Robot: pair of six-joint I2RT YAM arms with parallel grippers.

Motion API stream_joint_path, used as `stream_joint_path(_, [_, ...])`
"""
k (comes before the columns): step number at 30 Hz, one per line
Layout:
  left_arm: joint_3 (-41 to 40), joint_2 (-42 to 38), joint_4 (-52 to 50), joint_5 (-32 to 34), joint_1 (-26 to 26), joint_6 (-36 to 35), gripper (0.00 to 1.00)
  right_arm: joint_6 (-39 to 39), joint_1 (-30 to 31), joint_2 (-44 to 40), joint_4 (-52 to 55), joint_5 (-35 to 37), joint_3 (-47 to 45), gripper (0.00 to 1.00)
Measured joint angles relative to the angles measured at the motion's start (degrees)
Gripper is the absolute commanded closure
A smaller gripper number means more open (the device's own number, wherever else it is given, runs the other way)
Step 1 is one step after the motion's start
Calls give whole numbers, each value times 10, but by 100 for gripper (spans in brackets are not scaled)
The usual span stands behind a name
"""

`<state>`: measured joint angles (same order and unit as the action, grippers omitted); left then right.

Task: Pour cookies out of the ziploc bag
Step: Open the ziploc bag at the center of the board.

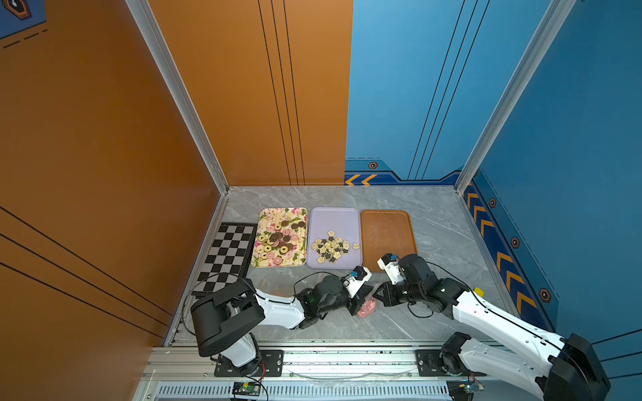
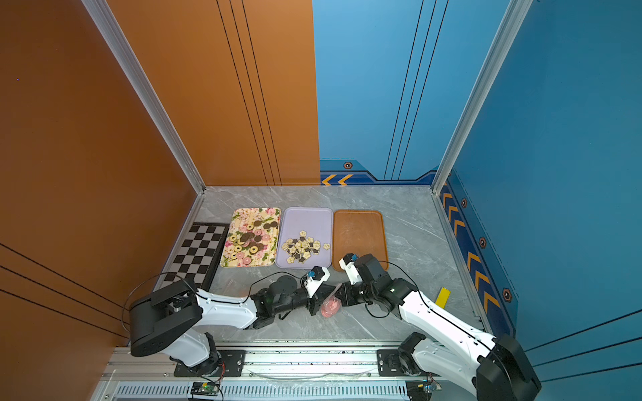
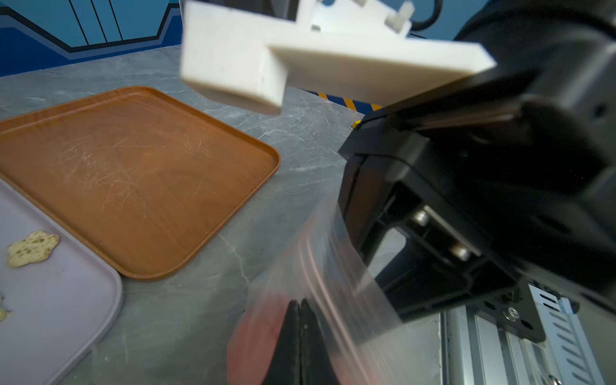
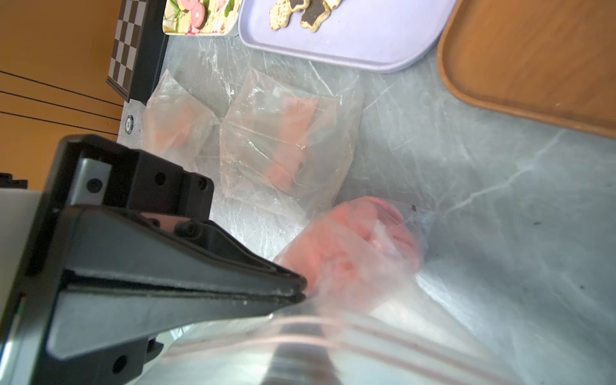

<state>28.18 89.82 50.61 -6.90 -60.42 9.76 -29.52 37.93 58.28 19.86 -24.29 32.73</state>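
Booth: orange and blue walls (image 1: pixel 87 139) close in a grey marbled desk (image 1: pixel 434 222)
Trays: three lie side by side toward the back; the floral tray (image 1: pixel 283 210) carries the round cookies (image 1: pixel 279 239); the lilac tray (image 1: pixel 333 218) carries the flower-shaped cookies (image 1: pixel 331 246); the brown tray (image 1: pixel 387 236) is bare, likely kept for the third kind
Chessboard (image 1: pixel 229 253): beside the floral tray; it seems to play no part
Empty bags (image 4: pixel 286 143): two flattened clear ones lie on the desk in front of the trays
Bag (image 2: pixel 329 307): clear plastic, strung between the two arms, in front of the brown tray; whether its bottom touches the desk I cannot tell
Left claw (image 3: pixel 299 308): clenched on the bag's plastic
Right claw (image 4: pixel 301 290): clenched on the bag's upper edge, facing the left one
Reason: a pinch from each side looks meant to part the mouth before tipping
Pink cookies (image 4: pixel 360 240): bunched in the sagging bottom, just below both tips; none on the brown tray yet
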Motion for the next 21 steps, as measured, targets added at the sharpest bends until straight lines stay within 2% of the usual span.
stream_joint_path(3, [0, -3, 0, 3, 0, 4, 98, -1, 0, -5, 0, 14, -2, 100])
stream_joint_path(5, [-3, -13, -1, 5, 0, 7, 71, -1, -2, -15, 5, 26, -2, 100])
stream_joint_path(6, [-5, -23, -5, 7, 1, 8, 61, -1, -5, -22, 10, 35, -2, 100])
stream_joint_path(8, [-5, -54, -36, 7, 7, 15, 51, -1, -16, -34, 21, 49, -2, 100])
stream_joint_path(11, [29, -102, -133, 7, 26, 28, 46, -1, -30, -38, 29, 57, -8, 100])
stream_joint_path(15, [111, -116, -262, 9, 56, 62, 43, 3, -35, -38, 37, 61, -20, 100])
stream_joint_path(18, [146, -96, -312, -15, 75, 95, 41, 13, -35, -38, 37, 61, -23, 100])
stream_joint_path(21, [192, -35, -364, -31, 80, 125, 42, 23, -38, -41, 37, 61, -24, 100])
